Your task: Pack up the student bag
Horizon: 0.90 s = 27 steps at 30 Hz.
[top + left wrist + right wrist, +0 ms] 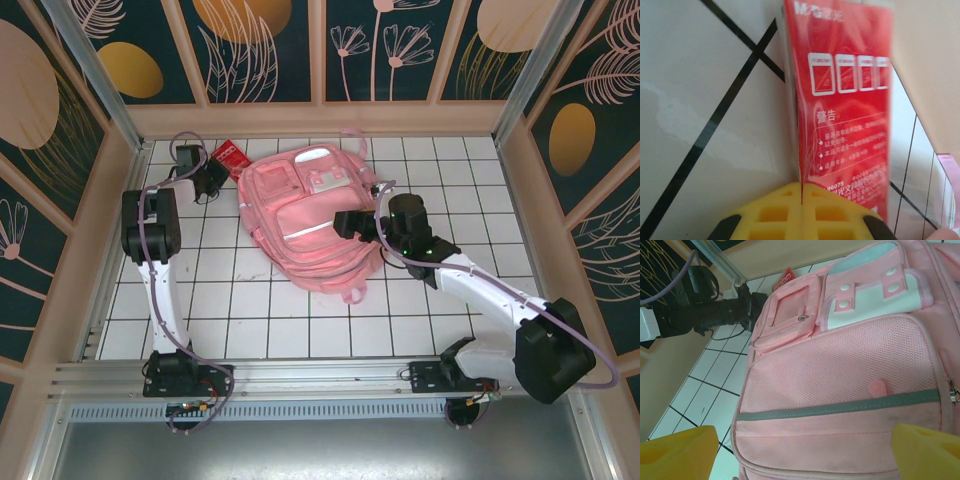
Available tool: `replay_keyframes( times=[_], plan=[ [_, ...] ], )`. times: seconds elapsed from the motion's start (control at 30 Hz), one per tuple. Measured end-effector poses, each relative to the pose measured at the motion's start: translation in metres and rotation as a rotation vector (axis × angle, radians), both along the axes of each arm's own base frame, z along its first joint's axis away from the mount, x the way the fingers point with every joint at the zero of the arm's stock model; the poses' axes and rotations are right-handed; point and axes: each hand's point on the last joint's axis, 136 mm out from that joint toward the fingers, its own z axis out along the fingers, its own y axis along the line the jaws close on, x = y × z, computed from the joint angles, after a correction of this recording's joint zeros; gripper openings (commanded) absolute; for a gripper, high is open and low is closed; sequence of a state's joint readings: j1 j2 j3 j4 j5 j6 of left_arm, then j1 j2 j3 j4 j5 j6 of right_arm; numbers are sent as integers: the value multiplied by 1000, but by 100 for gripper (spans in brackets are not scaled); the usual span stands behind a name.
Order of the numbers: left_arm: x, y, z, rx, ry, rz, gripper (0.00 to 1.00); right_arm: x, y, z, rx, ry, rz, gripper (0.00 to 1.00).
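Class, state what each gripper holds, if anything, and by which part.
The left gripper pinches the red packet by one edge; the right gripper holds nothing.

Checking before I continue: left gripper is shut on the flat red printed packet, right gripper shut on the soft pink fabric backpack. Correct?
Not quite. The right gripper is open, jaws spread wide over the soft pink fabric backpack, per the right wrist view. The left gripper is shut on the flat red printed packet.
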State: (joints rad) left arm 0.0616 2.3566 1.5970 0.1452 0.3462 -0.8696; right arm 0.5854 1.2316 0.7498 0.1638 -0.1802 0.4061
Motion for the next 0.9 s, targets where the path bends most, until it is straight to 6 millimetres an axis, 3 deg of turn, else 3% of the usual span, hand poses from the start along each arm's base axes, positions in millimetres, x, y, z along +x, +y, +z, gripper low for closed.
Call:
replay_keyframes(
  times=[0.17, 0.33, 0.4, 0.67, 0.9],
  plan=[
    [0, 4, 1, 22, -18, 23, 0, 2, 1, 1, 7, -6, 3, 90],
    [-20, 11, 15, 59, -2, 55, 0, 2, 2, -2, 8, 3, 2, 90],
    [-29, 16, 30, 78, -8, 70, 0, 2, 3, -2, 13, 7, 3, 90],
    [-72, 23, 125, 130, -135, 107, 0, -2, 4, -7, 19, 26, 16, 90],
    [-121, 5, 171, 125, -213, 43, 0, -2, 5, -8, 21, 28, 19, 89]
  ],
)
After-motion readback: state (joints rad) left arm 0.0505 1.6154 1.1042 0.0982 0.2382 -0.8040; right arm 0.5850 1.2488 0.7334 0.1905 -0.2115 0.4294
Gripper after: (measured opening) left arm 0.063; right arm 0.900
